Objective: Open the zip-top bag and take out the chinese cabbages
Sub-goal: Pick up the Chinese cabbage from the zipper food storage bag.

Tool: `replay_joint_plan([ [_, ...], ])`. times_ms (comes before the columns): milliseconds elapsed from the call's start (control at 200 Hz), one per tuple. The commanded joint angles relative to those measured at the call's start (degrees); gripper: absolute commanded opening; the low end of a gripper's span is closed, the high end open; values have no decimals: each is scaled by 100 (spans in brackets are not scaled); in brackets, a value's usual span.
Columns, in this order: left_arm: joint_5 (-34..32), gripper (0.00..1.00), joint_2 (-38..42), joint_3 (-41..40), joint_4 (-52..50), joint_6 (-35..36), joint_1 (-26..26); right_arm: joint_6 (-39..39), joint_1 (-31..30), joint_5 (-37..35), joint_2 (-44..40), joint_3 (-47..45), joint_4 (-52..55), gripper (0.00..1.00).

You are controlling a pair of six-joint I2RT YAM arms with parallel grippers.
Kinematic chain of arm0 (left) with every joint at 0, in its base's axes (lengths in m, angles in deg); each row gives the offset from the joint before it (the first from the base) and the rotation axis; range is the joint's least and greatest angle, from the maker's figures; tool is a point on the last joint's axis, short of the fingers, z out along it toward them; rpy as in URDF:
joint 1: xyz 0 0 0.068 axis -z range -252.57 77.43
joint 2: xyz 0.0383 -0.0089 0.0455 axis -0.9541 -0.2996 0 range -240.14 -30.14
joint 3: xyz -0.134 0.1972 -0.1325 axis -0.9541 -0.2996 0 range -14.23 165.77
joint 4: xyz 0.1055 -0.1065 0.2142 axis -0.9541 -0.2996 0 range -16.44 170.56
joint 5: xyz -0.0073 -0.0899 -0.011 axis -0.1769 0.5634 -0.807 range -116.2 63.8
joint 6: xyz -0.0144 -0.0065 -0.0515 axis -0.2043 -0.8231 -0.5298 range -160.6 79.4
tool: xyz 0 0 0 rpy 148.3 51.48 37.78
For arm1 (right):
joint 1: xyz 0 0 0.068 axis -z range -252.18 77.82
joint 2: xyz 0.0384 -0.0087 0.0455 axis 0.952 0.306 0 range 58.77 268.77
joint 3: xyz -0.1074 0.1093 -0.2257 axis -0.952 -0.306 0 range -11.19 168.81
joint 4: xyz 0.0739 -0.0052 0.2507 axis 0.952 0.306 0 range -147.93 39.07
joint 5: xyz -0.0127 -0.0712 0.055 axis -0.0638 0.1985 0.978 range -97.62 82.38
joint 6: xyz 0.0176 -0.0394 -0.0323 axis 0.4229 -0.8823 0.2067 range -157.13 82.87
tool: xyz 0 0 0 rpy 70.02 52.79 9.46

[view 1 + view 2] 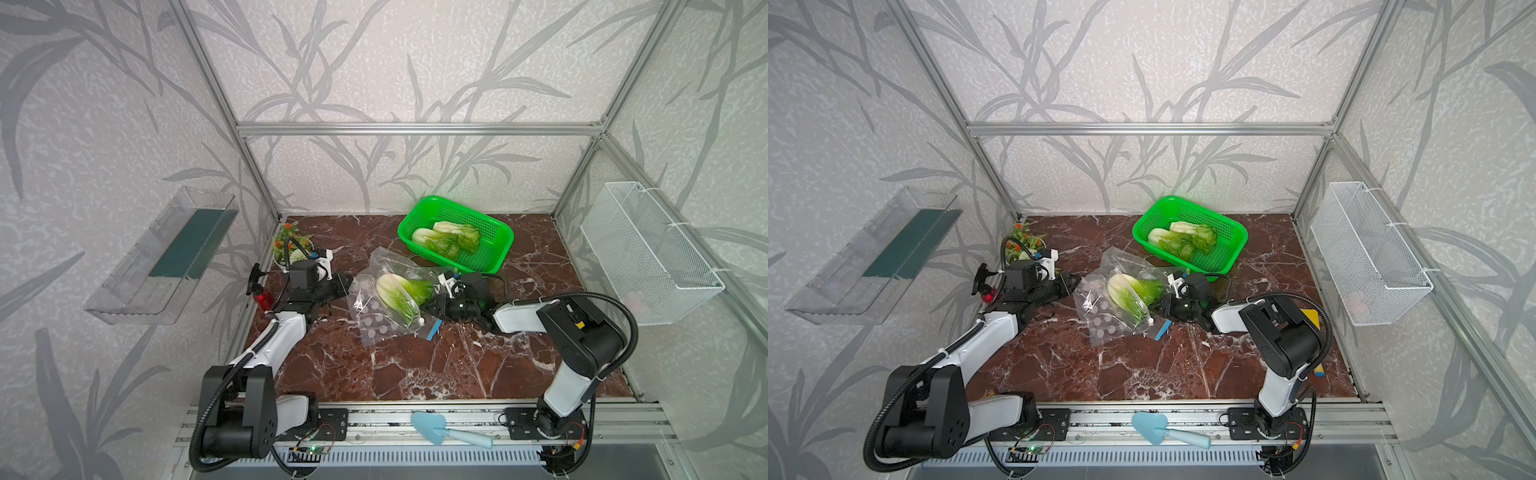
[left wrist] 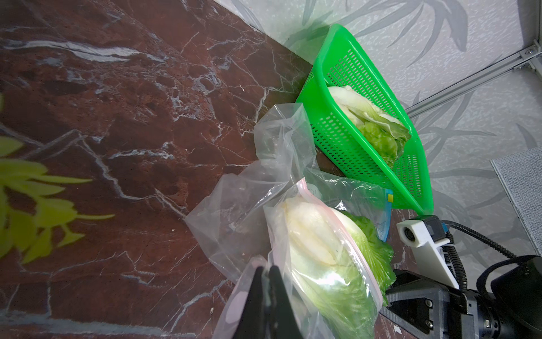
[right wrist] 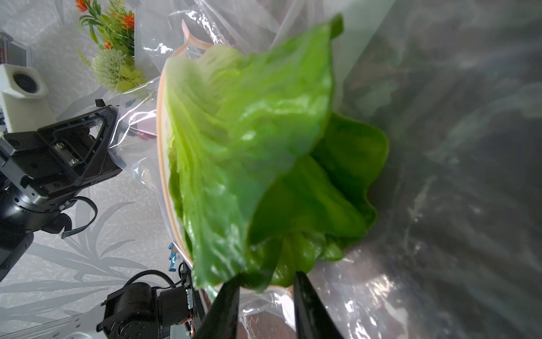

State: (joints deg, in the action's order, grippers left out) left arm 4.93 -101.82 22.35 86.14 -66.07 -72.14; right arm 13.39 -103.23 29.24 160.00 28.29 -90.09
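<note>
Bagged chinese cabbage (image 1: 400, 291) in the middle of the surface (image 1: 415, 365) points its leafy end at the right pincer (image 3: 266, 283), jaws narrow around the leaves (gripped? can't tell), left pincer (image 2: 267, 273) clamping the zip-top bag (image 1: 374, 324).

Centre of the table (image 1: 415, 365): zip-top bag (image 1: 374, 322) with its left side held up, one chinese cabbage (image 1: 397, 291) inside, stem end toward the left, leaves toward the right. On the bag's left edge, left gripper (image 1: 345, 286), pinching the film. At the right end, right gripper (image 1: 428, 308), leaf tips between its fingers. Behind and right of the bag, just beside it, basket (image 1: 484, 259) with two more cabbages (image 1: 446, 239) in it, side by side. Far-left corner: potted flowers (image 1: 289, 245), spray bottle (image 1: 261, 291) just in front. On the front rail, between the arm bases, a trowel (image 1: 446, 432). On the left wall, a shelf (image 1: 166, 253); on the right wall, a hanging basket (image 1: 652, 257).
</note>
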Motion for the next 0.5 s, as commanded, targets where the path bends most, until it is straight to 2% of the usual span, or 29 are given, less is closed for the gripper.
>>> replay_joint_plan([
  [0,-37,0,24,-65,4,61,19,85,-21,-151,-11,-50,-368,32],
  [215,50,0,-4,-63,70,47,15,450,-41,-115,304,-1,-1268,36],
  [495,101,0,32,-142,110,77,13,1173,-83,-126,800,0,-2506,36],
])
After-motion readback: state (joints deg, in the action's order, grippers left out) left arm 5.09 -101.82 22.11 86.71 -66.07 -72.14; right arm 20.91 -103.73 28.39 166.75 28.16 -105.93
